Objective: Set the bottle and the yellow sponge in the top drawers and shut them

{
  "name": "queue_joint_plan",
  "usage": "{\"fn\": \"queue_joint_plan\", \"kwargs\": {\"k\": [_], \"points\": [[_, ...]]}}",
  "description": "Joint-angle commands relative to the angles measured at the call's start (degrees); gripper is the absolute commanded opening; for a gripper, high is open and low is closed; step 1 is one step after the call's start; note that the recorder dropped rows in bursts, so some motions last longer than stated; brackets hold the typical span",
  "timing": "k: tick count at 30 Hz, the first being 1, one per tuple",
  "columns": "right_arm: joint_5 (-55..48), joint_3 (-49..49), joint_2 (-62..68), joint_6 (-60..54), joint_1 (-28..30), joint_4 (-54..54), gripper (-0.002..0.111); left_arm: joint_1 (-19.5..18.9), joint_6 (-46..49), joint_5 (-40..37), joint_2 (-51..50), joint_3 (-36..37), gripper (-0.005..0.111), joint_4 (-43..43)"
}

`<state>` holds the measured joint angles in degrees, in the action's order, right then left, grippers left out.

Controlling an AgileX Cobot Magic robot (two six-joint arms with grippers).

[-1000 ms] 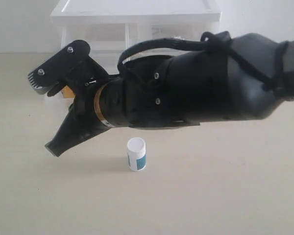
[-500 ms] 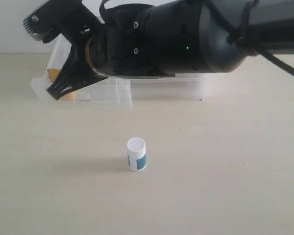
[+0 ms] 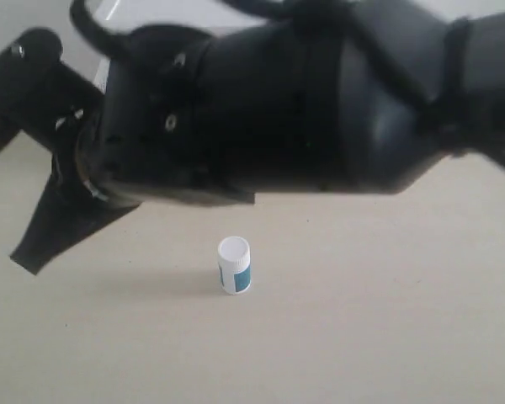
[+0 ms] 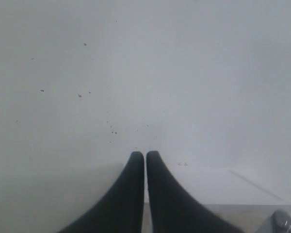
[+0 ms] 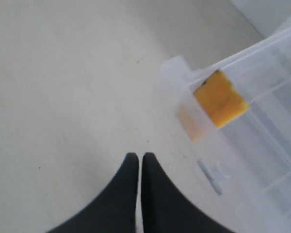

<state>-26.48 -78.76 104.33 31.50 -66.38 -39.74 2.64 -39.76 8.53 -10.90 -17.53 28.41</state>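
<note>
A small white plastic pill bottle (image 3: 234, 265) with a white screw cap and a teal-blue label is seen standing upright on a pale beige tabletop (image 3: 387, 337) in the exterior view, just toward 6 o'clock from the middle of the picture. Above it, a large black robot arm (image 3: 303, 101), blurred and close to the camera, is stretched across the picture from 3 o'clock to 9 o'clock. Its tapered black tip is angled down toward 8 o'clock, well apart from the bottle. In the right wrist view, the right gripper (image 5: 137, 156) is shown clenched, its two black fingers pressed together with nothing between them, held over the tabletop. Beyond the fingertips, and apart from them, a yellow wedge-shaped foam sponge (image 5: 220, 99) is seen lying inside a translucent clear plastic drawer (image 5: 266, 77), tucked into a corner against the drawer's walls. In the left wrist view, the left gripper (image 4: 145, 154) is likewise shown clenched and empty, its black fingers pointed at a pale grey wall (image 4: 145, 73). The edge of a white flat ledge (image 4: 218, 187) is seen just beside them.
</note>
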Motion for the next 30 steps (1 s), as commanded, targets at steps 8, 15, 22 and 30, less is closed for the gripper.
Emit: {"fn": "queue_joint_plan", "kwargs": {"k": [8,15,22,30], "points": [[5.47,-5.58,3.75,15.75,12.62,-19.30,0.003,-0.13,0.39,1.06,0.17,0.91,0.004,-0.18],[8.51,-6.60,4.90,15.90,17.13,-15.84,0.003,-0.13,0.39,1.06,0.17,0.91,0.004,-0.18],[25.84,-6.60,1.82,15.01,17.13,-8.29,0.003,-0.13,0.39,1.34,0.17,0.91,0.004,-0.18],[27.07,-14.45,10.82,16.26,17.24,-8.02,0.003,-0.13,0.39,1.12,0.17,0.91,0.004,-0.18]]}}
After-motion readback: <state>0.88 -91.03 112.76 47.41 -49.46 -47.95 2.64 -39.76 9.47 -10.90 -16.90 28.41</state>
